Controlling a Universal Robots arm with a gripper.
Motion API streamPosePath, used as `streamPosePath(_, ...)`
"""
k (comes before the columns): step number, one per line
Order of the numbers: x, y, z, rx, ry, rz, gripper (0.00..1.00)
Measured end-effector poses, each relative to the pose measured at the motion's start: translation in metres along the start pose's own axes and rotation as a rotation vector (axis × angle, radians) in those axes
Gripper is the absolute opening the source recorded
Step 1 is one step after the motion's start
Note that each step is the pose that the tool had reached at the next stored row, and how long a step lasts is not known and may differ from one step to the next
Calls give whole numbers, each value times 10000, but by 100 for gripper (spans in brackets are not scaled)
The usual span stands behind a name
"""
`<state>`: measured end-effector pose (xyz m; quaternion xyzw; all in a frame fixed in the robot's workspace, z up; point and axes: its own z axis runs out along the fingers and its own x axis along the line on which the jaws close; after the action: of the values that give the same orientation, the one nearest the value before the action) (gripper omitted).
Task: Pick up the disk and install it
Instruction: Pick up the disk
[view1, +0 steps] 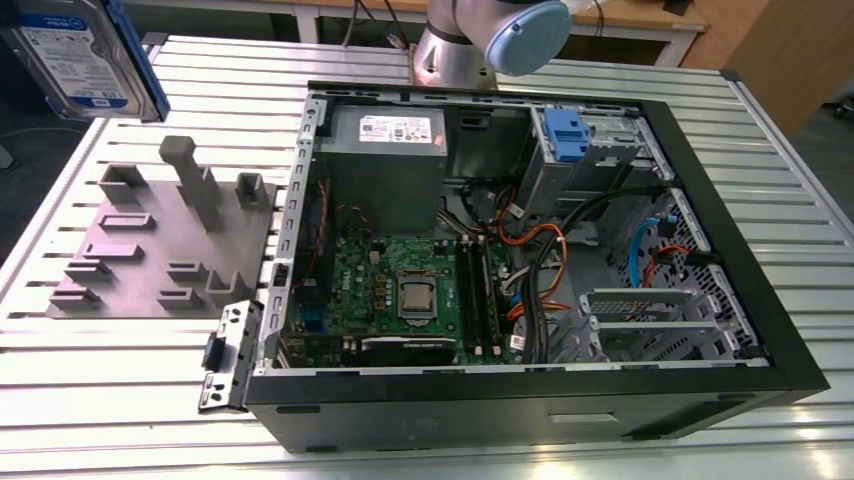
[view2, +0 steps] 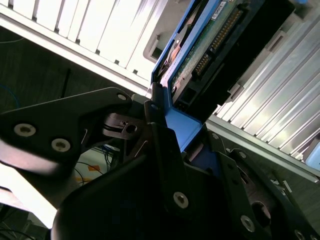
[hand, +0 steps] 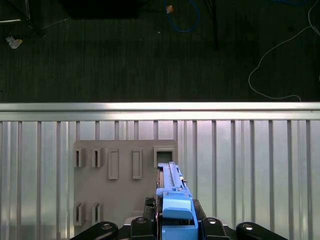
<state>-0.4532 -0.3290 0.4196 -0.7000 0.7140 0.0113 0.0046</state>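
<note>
The disk, silver-grey with a white and blue label and blue side rails, hangs in the air above the table's far corner at the exterior view's left. In the first wrist view the disk appears edge-on with its blue tab toward the camera, above the grey fixture plate. My gripper is shut on the disk, with black fingers on either side of the blue rail. The second wrist view shows the disk's circuit board and connector side, held at its blue end by the gripper.
An open black computer case lies on the slatted metal table, with a power-supply box and a blue latch on a grey cage inside. The grey fixture plate has upright posts. The arm's base stands behind the case.
</note>
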Motion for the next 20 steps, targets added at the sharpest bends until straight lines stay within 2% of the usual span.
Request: streamPosePath(20,-1,1,-53,-1,1,0,36)
